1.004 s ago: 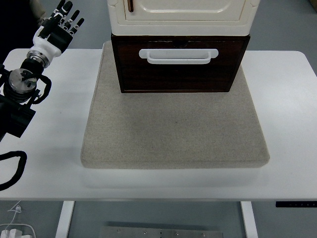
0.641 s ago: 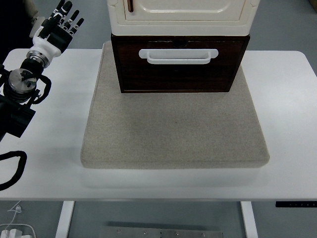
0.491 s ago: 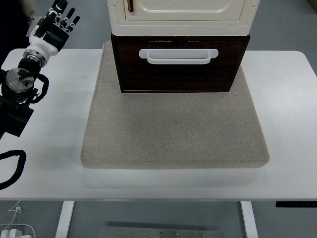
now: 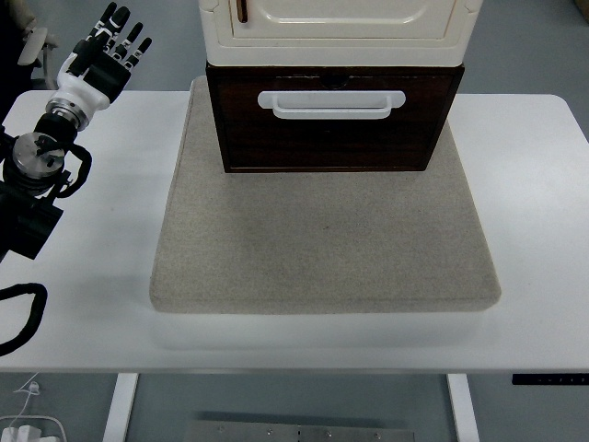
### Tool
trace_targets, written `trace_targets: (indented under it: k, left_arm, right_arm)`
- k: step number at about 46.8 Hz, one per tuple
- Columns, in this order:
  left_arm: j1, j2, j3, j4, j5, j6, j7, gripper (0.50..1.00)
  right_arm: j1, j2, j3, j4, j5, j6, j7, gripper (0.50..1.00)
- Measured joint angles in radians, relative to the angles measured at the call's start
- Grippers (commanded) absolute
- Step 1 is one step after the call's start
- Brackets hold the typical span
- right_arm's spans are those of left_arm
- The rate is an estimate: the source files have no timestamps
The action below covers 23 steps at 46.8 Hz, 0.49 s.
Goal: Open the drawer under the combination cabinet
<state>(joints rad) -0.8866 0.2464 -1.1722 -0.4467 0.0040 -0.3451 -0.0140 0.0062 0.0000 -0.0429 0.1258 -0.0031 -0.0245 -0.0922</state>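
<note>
Surface: we see one white table (image 4: 83,276) on grey floor, one beige mat (image 4: 322,239) centred.
Drawer: one dark drawer (image 4: 331,129) (white handle (image 4: 331,104)) at 12 o'clock, closed under the cream cabinet (image 4: 336,28).
Left hand: the left hand (image 4: 103,55) at 10 o'clock, fingers spread, holding nothing.
Change: it has barely shifted.

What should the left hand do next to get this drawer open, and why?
Probably swing the left hand right and down toward the white handle. The hand is open, holding nothing, off at the table's far left corner, and the dark drawer looks closed.
</note>
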Motion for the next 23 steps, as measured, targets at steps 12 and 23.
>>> trace_targets:
  k: [12,23]
  left_arm:
    - [-0.007,0.01,0.02,-0.015,-0.001,0.007,0.0,1.0]
    - [-0.015,0.04,0.035,-0.122,0.004,0.036,0.001,1.0]
  right_arm:
    - [0.0,0.0,0.0,0.0,0.0,0.0,0.0,0.928]
    - [0.0,0.0,0.0,0.0,0.0,0.0,0.0,0.928]
